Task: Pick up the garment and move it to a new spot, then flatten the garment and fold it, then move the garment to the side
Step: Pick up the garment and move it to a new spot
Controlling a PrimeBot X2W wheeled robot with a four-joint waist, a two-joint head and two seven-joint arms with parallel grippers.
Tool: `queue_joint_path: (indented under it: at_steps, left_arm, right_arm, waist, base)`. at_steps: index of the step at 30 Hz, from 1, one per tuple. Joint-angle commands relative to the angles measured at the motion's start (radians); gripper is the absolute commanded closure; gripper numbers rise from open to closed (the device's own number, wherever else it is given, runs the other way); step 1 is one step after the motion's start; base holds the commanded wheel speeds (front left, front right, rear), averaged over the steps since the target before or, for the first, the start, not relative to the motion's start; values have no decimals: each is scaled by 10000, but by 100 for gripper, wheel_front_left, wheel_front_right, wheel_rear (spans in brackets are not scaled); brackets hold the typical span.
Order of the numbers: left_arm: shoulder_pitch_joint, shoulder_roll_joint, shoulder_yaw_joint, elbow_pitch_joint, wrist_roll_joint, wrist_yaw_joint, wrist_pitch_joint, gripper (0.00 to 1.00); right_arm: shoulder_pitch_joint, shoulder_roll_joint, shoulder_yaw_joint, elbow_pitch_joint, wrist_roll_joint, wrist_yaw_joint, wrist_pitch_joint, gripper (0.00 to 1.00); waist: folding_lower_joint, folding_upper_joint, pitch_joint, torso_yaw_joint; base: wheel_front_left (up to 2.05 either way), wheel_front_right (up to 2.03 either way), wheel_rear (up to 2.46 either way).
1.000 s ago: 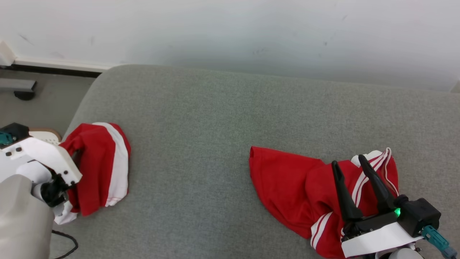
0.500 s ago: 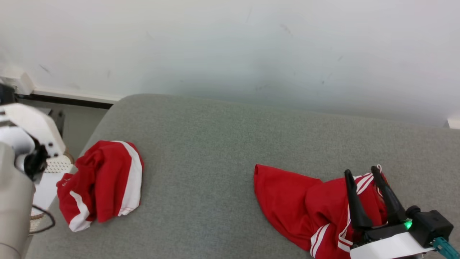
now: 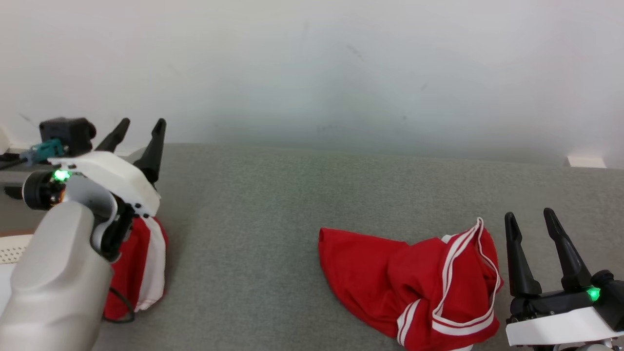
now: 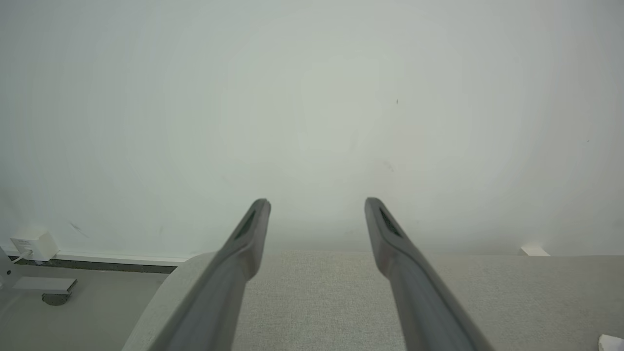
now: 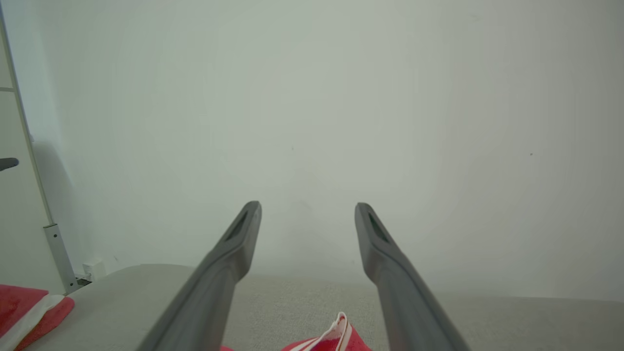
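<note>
A crumpled red garment with white stripes lies on the grey padded surface at the right; its top fold peeks in at the bottom of the right wrist view. My right gripper stands open just right of it, apart from the cloth, with empty fingers aimed at the wall. A second red and white garment lies at the left edge, half hidden behind my left forearm, and shows as in the right wrist view. Above it my left gripper is raised and open, its fingers empty.
A white wall rises right behind the grey surface. The surface's rounded left edge drops to a floor with a white box and a metal foot. A white perforated object sits at far left. An upright pole stands left.
The head camera has tilted up toward the wall. My left gripper has risen from beside the left garment. My right gripper has come off the right garment and now stands beside it.
</note>
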State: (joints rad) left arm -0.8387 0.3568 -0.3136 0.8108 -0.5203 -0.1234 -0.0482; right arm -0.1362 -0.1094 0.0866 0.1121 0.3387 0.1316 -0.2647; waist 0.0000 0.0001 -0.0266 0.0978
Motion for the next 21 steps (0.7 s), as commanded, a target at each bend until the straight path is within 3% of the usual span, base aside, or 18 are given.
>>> queue_joint_path:
  at_steps: [1, 13, 21]
  left_arm:
    - [486, 14, 101, -457, -128, 102, -299, 0]
    - [4137, -131, 706, -3901, -279, 1650, -1852, 0]
    - [6445, -786, 1435, -6268, 93, 1954, -2159, 0]
  right_arm:
    - [42, -139, -57, -124, 18, -18, 7, 0]
    - [216, -378, 387, -255, -15, -18, 9, 0]
    - [271, -352, 759, -351, 124, -18, 9, 0]
  waist:
    - [0, -1, -37, -394]
    - [0, -1, -12, -2083]
    - [0, -1, 250, -2637]
  base:
    - [0, 0, 0]
    - [0, 0, 0]
    - [0, 0, 0]
